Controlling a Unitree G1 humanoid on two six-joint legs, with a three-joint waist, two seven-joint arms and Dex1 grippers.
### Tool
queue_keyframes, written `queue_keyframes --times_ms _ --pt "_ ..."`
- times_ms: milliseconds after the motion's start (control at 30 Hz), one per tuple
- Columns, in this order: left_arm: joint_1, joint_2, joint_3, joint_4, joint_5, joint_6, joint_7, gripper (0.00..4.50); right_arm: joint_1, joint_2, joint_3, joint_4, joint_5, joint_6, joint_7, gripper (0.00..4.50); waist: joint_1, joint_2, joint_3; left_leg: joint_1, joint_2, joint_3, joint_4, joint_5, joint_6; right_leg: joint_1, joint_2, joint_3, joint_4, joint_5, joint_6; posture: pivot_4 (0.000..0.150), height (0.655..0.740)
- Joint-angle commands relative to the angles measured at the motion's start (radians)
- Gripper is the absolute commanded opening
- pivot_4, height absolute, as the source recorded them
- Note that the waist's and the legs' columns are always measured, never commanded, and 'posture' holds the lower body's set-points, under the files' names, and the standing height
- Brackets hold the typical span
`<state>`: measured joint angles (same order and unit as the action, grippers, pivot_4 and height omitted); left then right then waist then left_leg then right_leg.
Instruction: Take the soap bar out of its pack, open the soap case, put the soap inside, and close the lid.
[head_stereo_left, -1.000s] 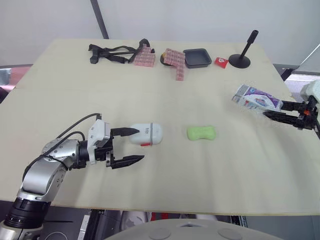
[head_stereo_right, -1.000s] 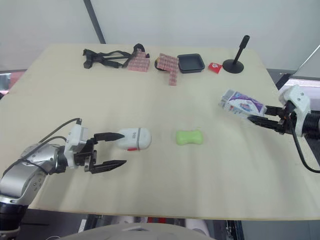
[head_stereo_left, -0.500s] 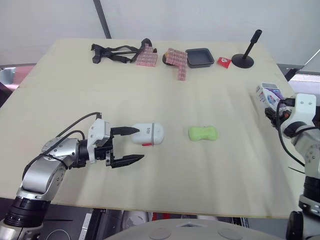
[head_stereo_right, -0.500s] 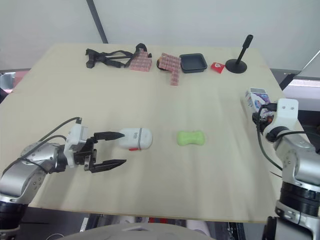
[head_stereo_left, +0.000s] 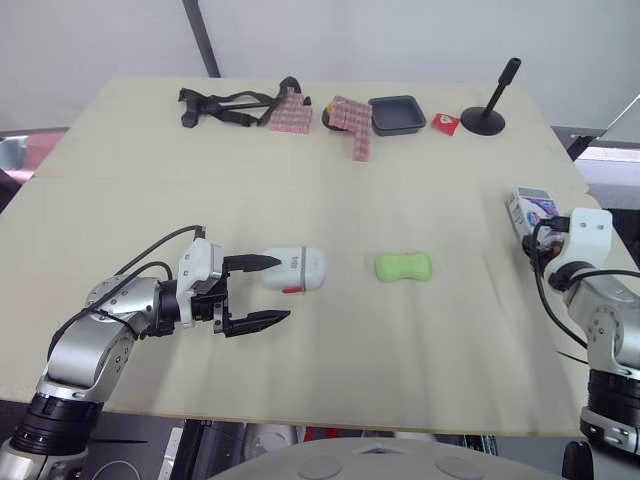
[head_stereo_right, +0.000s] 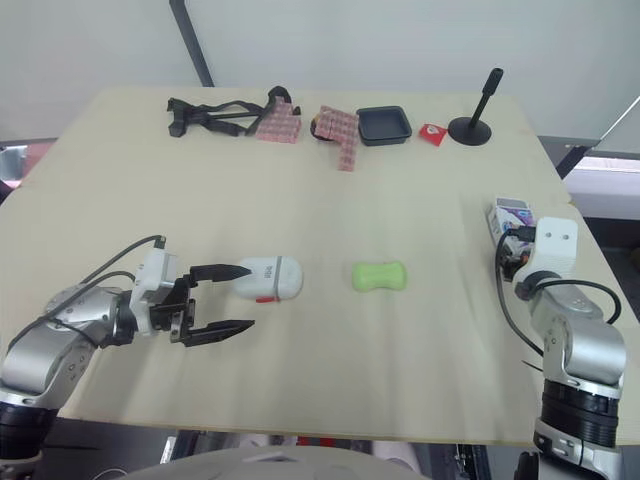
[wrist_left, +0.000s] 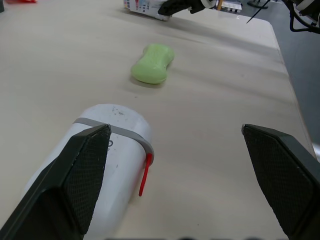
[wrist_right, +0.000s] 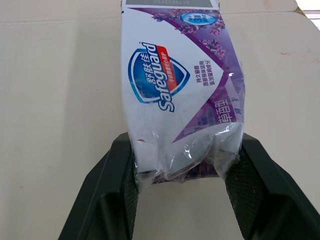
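With right fingers (wrist_right: 115, 185) clamped on the soap pack (wrist_right: 175, 85) at right edge, nudge the wide-apart left fingers (head_stereo_left: 255, 321) up-frame to straddle the soap case (head_stereo_left: 295, 269) squarely before closing.

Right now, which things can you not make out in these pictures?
- Soap pack: right wrist view, its printed wrapper hides whether anything is inside.
- Soap case: left wrist view, a finger of the left gripper covers its near part.
- Small red thing at the far back: eye views, too small to identify.
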<state>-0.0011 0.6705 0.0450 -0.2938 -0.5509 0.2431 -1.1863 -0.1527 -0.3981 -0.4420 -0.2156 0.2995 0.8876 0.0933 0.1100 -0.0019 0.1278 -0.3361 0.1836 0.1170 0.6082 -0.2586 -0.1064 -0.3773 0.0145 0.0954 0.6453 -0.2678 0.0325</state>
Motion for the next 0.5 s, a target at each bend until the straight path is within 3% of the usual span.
queue_keyframes --times_ms 33,100,333,500 --pt "-0.004 0.003 0.002 -0.027 -0.003 -0.02 -0.004 4.5 0.002 -0.022 -0.019 -0.005 -0.001 -0.029 0.014 2.39 -0.002 0.0 0.0 0.0 0.0 0.0 0.0 0.0 0.0 0.0 0.0 0.0 0.0 0.0 0.0 0.15 0.74" --pt "-0.005 0.004 0.001 -0.024 -0.002 -0.023 -0.004 4.5 0.003 -0.026 -0.019 0.0 0.0 -0.031 0.02 2.39 -0.003 0.0 0.0 0.0 0.0 0.0 0.0 0.0 0.0 0.0 0.0 0.0 0.0 0.0 0.0 0.15 0.74" --pt "-0.006 0.007 -0.003 -0.016 0.003 -0.028 -0.002 4.5 0.025 -0.071 0.0 0.018 -0.017 -0.064 0.069 4.47 0.001 0.0 0.0 0.0 0.0 0.0 0.0 0.0 0.0 0.0 0.0 0.0 0.001 0.0 0.0 0.15 0.74" --pt "-0.005 0.006 -0.007 -0.013 0.006 -0.031 -0.001 4.5 0.045 -0.12 0.025 0.0 -0.036 -0.11 0.109 4.47 -0.001 0.0 0.0 0.0 0.0 0.0 0.0 0.001 0.0 0.0 0.0 0.0 0.001 0.0 0.0 0.15 0.74"
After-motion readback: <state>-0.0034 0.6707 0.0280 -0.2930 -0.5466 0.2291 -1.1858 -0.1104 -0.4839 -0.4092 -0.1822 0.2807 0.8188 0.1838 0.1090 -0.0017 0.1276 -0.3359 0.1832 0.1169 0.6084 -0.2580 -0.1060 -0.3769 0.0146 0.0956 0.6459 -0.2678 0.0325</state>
